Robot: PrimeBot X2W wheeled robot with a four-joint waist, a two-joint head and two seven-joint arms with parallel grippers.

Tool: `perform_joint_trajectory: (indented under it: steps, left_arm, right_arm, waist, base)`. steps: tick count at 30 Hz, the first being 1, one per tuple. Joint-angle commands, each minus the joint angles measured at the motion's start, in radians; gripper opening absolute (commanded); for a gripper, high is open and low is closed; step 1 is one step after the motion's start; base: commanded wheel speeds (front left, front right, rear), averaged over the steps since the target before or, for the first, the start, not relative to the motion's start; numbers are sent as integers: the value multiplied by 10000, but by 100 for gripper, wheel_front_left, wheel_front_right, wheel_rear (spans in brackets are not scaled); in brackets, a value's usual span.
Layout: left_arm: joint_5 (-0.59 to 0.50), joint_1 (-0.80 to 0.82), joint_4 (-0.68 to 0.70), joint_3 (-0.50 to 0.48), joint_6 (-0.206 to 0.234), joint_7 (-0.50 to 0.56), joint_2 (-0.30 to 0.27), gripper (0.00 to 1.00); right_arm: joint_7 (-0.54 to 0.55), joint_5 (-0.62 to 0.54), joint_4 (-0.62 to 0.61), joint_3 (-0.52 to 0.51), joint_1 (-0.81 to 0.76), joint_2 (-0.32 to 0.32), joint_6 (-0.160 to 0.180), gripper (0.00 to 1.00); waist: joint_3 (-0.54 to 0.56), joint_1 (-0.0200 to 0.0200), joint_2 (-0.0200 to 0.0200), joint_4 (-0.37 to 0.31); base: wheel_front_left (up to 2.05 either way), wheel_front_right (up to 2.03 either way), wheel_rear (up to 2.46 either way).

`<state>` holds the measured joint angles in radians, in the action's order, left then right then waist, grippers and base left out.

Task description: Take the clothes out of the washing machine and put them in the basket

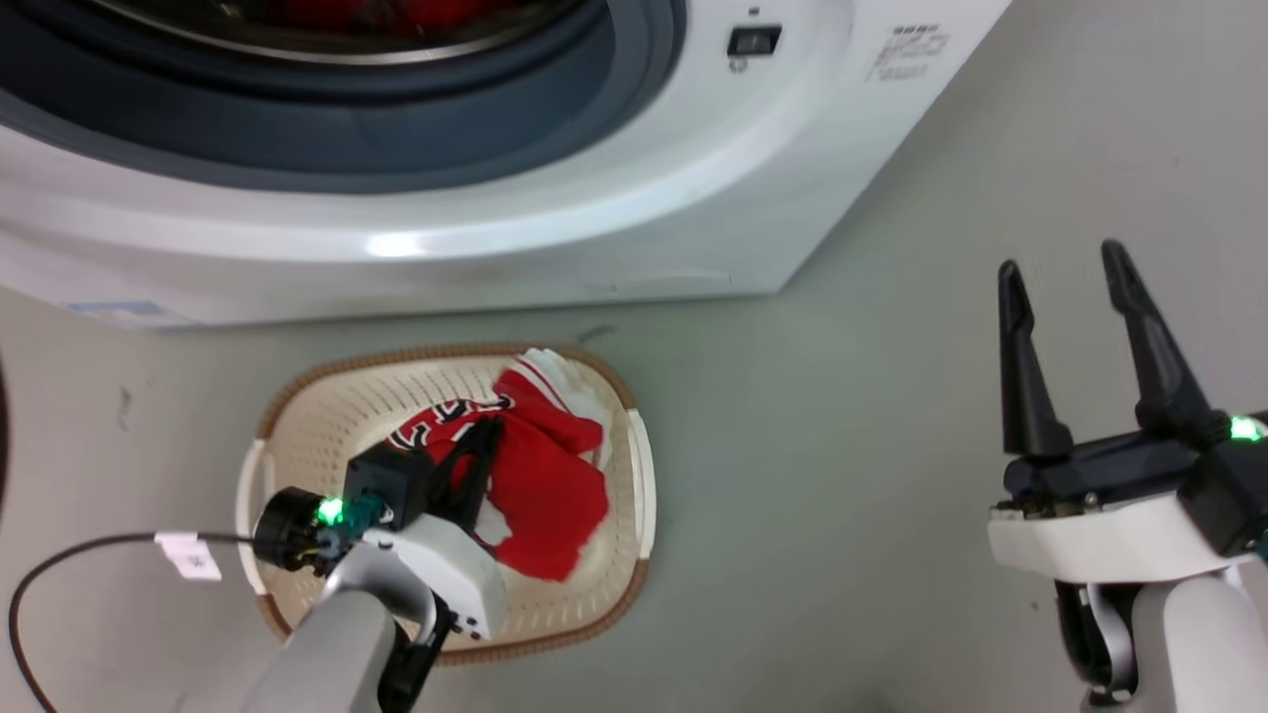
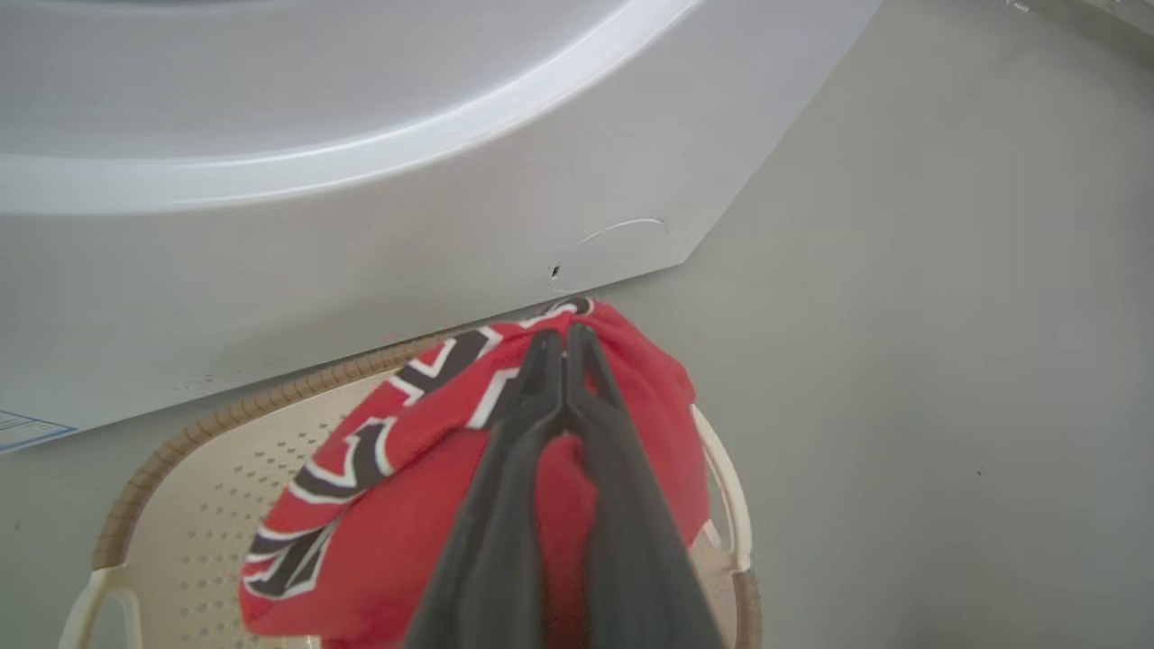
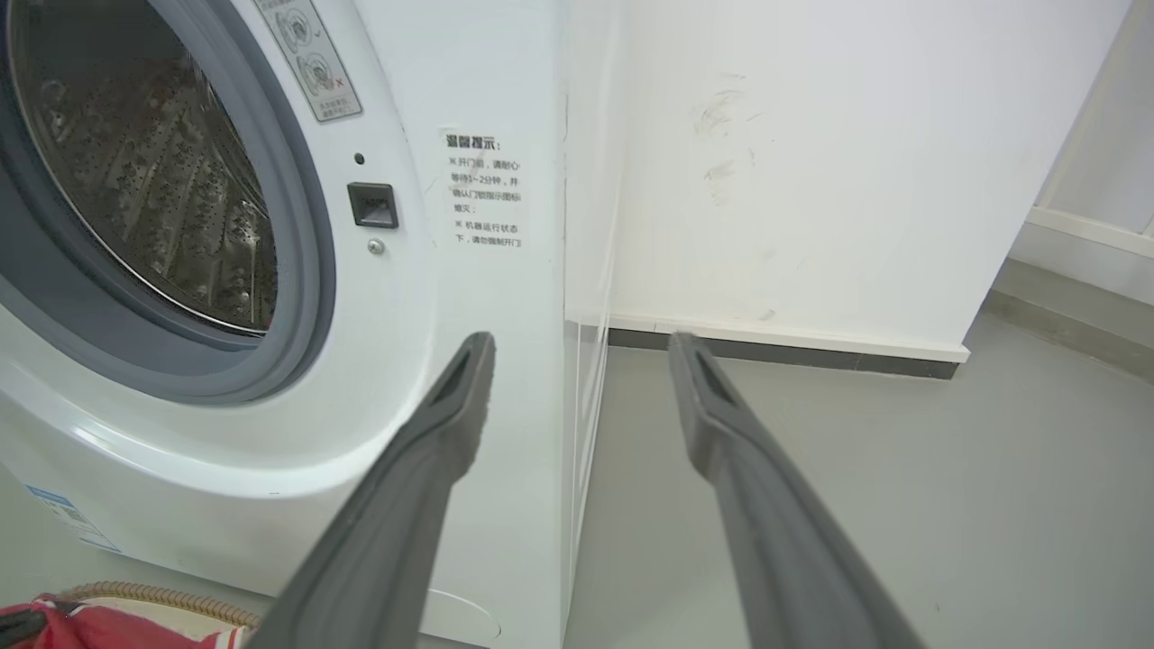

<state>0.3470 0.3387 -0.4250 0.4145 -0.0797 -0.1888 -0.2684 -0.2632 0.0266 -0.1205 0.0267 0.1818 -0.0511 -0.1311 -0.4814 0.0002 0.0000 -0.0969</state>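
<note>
The left gripper (image 2: 566, 341) is pinched shut on a red garment (image 2: 397, 505), which drapes into the basket (image 1: 327, 416) on the floor (image 1: 842, 495). The right gripper (image 1: 1062, 259) hangs spread and empty, well to the basket's right. Behind stands the washer (image 1: 594, 228), with more red cloth (image 1: 416, 12) in its drum (image 3: 162, 180).

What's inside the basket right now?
The basket holds one red garment with white trim and black lettering, the left gripper shut on it. Bare perforated base shows beside it. Anything under the garment is covered.
</note>
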Motion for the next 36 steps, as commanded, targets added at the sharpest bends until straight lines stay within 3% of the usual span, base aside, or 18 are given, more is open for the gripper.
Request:
perform_joint_trajectory:
  steps: [1, 9, 19, 29, 30, 31, 36]
  left_arm:
    - [-6, 267, -261, 3, -79, -104, 25, 0]
    - [165, 2185, -3476, 359, -412, -457, 475, 0]
    - [376, 4457, -6748, 979, -494, -269, 993, 0]
    - [194, 5312, -8376, 1584, -495, 354, 990, 0]
    - [117, 5333, -8418, 1694, -496, 394, 996, 22]
    - [63, 5340, -8449, 1775, -496, 369, 1004, 100]
    - [143, 5015, -8550, 1858, -497, 168, 1063, 100]
  right_arm:
    - [-24, 19, -65, -6, 227, 16, 7, 100]
    - [-24, 87, -323, -179, 747, 15, 7, 100]
    - [-23, -88, -577, -289, 1189, 15, 7, 100]
    - [-24, -117, -679, -312, 1337, 15, 7, 100]
    - [-24, -116, -652, -309, 1351, 15, 7, 100]
    - [-24, -110, -615, -303, 1360, 15, 7, 100]
    - [-23, -95, -459, -210, 1344, 15, 7, 100]
  waist:
    - [-706, -2, 0, -236]
    - [-2061, -2, 0, -297]
    - [-3335, -2, 0, -103]
    - [-3858, -2, 0, -124]
    - [-3850, -2, 0, -123]
    - [-3817, -2, 0, -120]
    - [-3355, -2, 0, -117]
  base:
    - [0, 0, 0]
    - [0, 0, 0]
    - [0, 0, 0]
    - [0, 0, 0]
    - [0, 0, 0]
    - [0, 0, 0]
    - [0, 0, 0]
